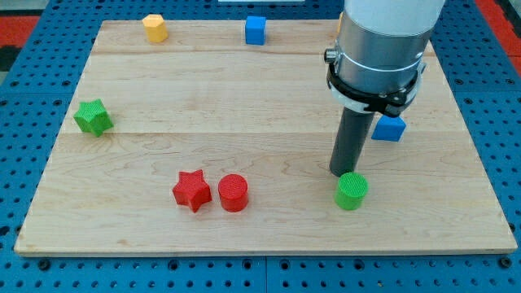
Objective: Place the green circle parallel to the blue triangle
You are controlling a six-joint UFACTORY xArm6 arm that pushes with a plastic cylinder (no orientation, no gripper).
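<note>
Wooden surface (pixel 244 106): my tip (pixel 343 172), no pincer fitted, touches the green circle (pixel 352 191); an off-centre push could roll it sideways, away from the blue triangle (pixel 389 129).

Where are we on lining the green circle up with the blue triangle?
Done: my tip has reached the green circle, at its upper-left edge. In hand: the push. Left: the circle sits below and left of the blue triangle, in full view in front of the arm, so not yet level with it.

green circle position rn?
The green circle sits at the view's lower right of the board, just below my tip, with the blue block above-right of it.
</note>
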